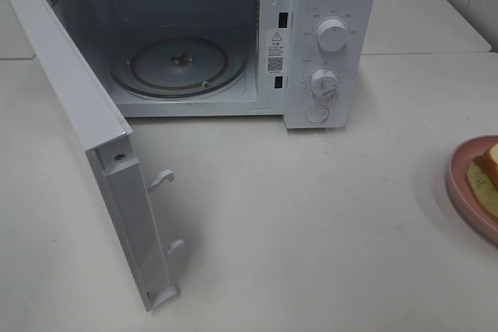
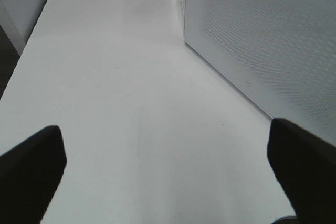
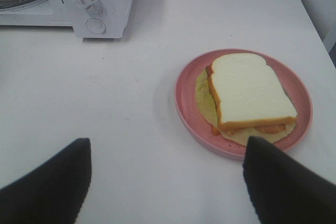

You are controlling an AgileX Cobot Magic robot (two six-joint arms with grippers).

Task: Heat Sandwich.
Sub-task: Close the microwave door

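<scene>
While microwave [image 1: 194,36] gapes (empty), sandwich [image 3: 251,92] plated

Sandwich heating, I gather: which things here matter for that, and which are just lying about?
Part of the job:
- sandwich on the pink plate
- microwave, door open, glass turntable bare
- right tool, open, near the plate

Just there:
- white table
- left tool, open, holding nothing

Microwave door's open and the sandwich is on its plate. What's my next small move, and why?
Probably ease the right gripper forward and down over the pink plate: its jaws stand open and empty, short of the sandwich, and the microwave cavity is open and empty.
</scene>
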